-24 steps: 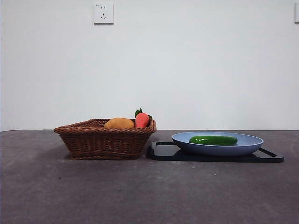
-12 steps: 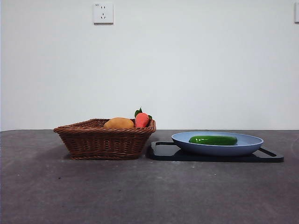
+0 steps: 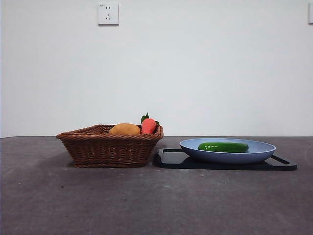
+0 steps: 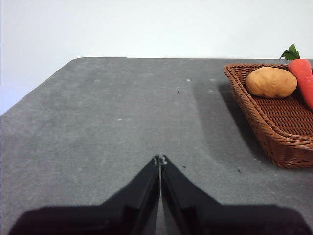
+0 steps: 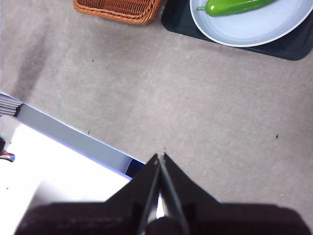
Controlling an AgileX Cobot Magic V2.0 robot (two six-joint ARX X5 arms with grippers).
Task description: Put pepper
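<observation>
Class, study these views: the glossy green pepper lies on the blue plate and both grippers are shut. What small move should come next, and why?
Probably the right gripper should open its jaws and start toward the glossy dark green pepper. The pepper lies untouched on the blue plate, which shows in the right wrist view. The left gripper, also shut, faces the brown wicker basket instead.

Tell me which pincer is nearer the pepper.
Right, probably. The right pincer hovers shut, with the pepper on the blue plate ahead; the left pincer sees only the wicker basket.
</observation>
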